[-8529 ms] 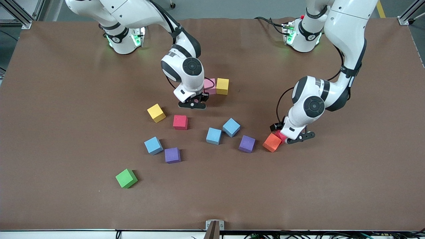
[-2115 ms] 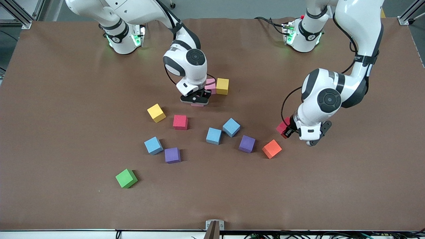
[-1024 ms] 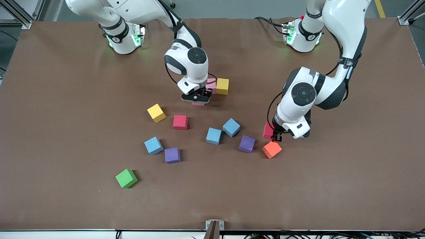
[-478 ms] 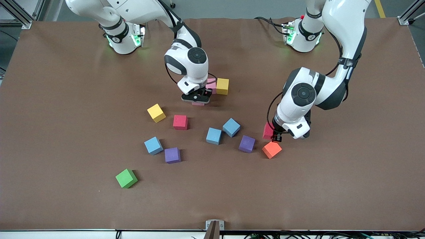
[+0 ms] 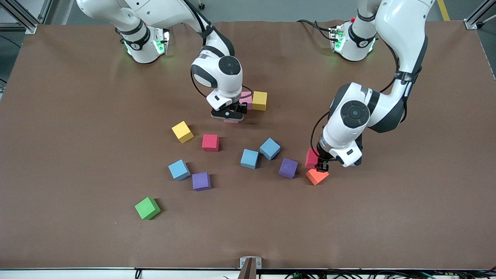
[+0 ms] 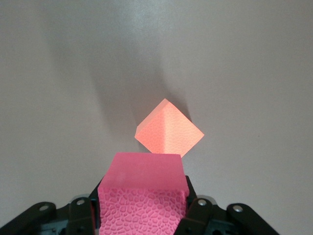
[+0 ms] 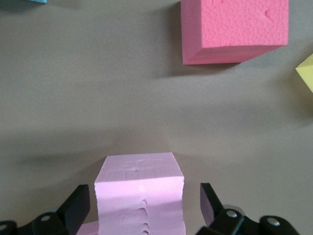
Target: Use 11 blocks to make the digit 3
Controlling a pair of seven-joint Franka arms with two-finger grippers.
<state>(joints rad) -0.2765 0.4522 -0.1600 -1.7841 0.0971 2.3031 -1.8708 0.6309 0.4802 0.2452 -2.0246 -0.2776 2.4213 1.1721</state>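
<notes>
R gripper (image 7: 142, 205) jaws apart, pink cube (image 7: 139, 188) dropped by row start; L gripper (image 6: 144, 208) clamps red cube (image 6: 142, 191) over orange cube (image 6: 168, 129).

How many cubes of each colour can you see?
pink cubes: 2
yellow cubes: 2
red cubes: 2
blue cubes: 3
purple cubes: 2
orange cube: 1
green cube: 1
Total: 13

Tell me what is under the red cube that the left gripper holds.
The left gripper holds the red cube over the orange cube. Part of the orange cube is covered by it; they do not touch.
</notes>
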